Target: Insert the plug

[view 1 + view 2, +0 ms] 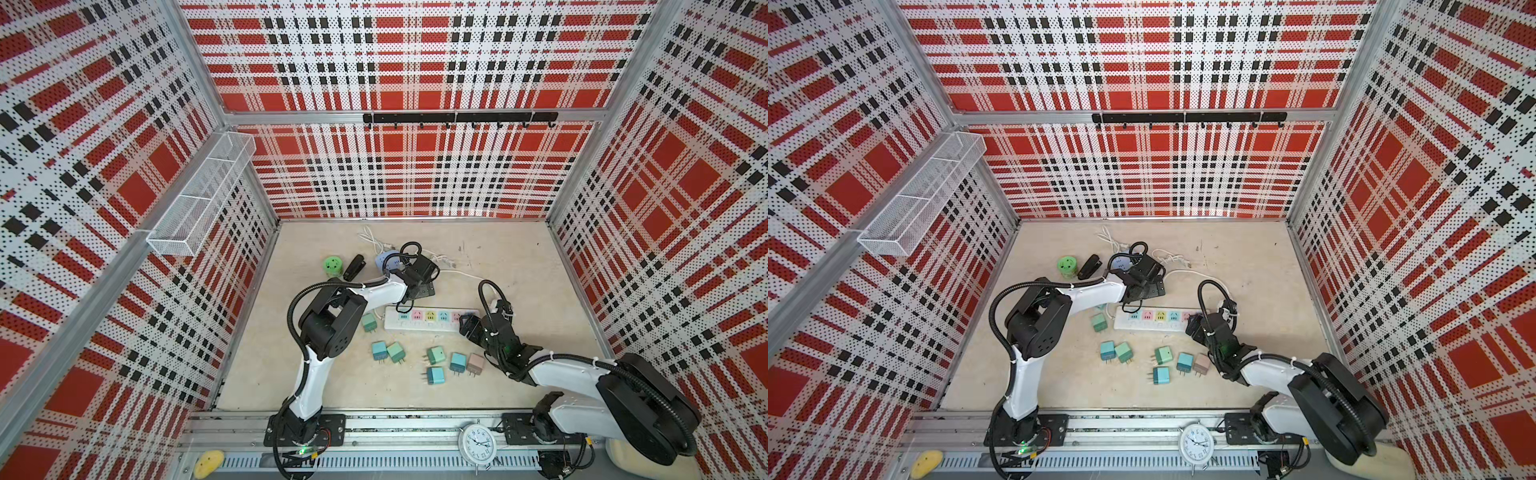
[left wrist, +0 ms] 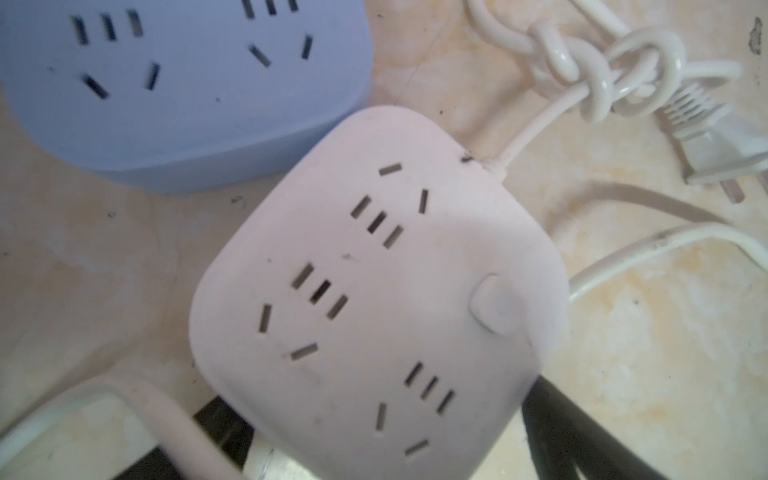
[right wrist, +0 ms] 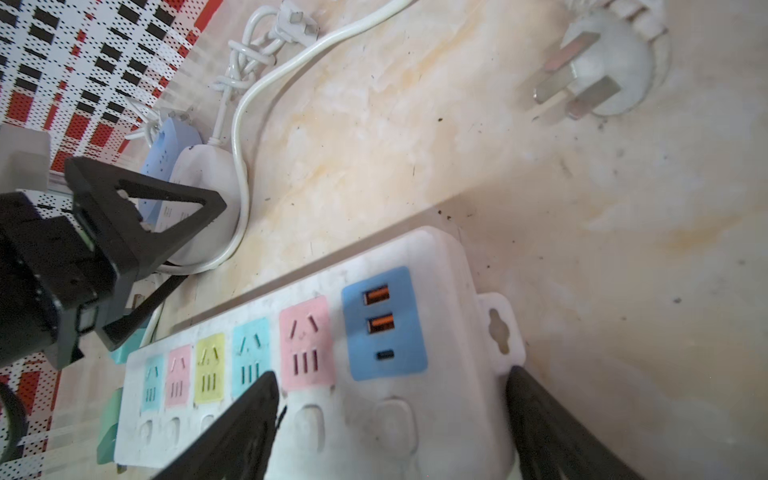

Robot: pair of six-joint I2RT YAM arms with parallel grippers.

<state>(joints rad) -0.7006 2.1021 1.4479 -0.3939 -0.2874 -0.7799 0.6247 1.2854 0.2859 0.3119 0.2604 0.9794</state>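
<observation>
Plugs (image 1: 435, 356) lay loose on the table (image 1: 519, 270) in front of the strip (image 1: 428, 320), none in a socket and none held. The pink plug (image 1: 475, 364) lay nearest the right gripper (image 3: 390, 374). That gripper's jaws stood wide, astride the strip's USB end, with no visible grip on anything. The left gripper (image 1: 422, 289) hung fully spread over a white block (image 2: 374, 291) behind the strip, also empty.

Each plug looked like a small, light, hard plastic cube with smooth sides and stiff prongs, so it would likely skid or tip if nudged. It would be best taken across two opposite flat faces of the body, leaving the prongs clear. The strip seemed light too and would probably slide under a push unless pinned.
</observation>
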